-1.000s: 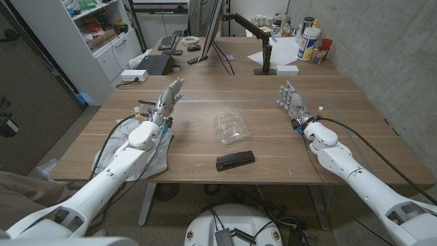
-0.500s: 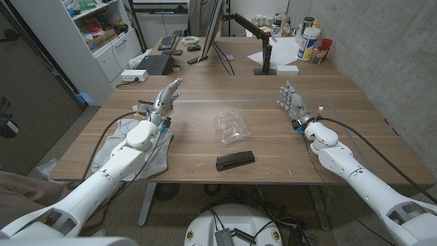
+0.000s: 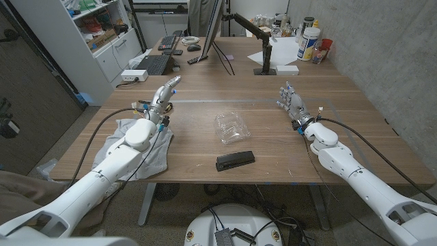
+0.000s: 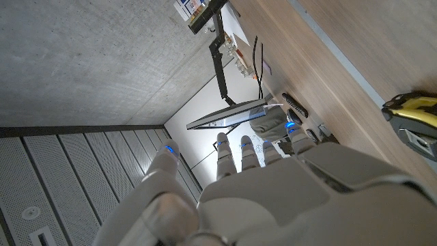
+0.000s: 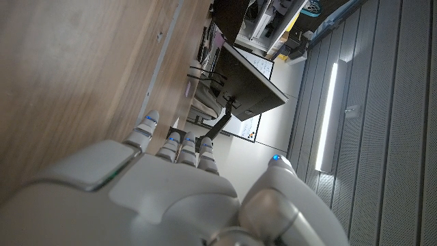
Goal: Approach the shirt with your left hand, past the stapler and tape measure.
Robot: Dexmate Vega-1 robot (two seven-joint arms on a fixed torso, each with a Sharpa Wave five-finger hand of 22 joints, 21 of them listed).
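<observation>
A crumpled grey shirt (image 3: 156, 156) lies at the table's left front edge, and my left forearm passes over it. My left hand (image 3: 164, 96) is beyond the shirt, raised with its fingers straight and apart, holding nothing. A yellow and black tape measure (image 3: 141, 106) lies just right of that hand; in the left wrist view the tape measure (image 4: 413, 119) sits on the wood beside my left hand (image 4: 252, 184). The black stapler (image 3: 235, 160) lies near the front edge at the middle. My right hand (image 3: 292, 102) stands open on the right side, fingers apart, seen from behind as my right hand (image 5: 171, 184).
A clear plastic container (image 3: 231, 128) sits mid-table behind the stapler. At the far end stand a monitor arm (image 3: 263, 48), white jars (image 3: 308, 42) and keyboards (image 3: 153, 63). White shelving (image 3: 102, 34) is off the table's left side.
My left hand has risen a little and turned slightly, and its forearm has shifted left over the shirt. The right hand has not moved.
</observation>
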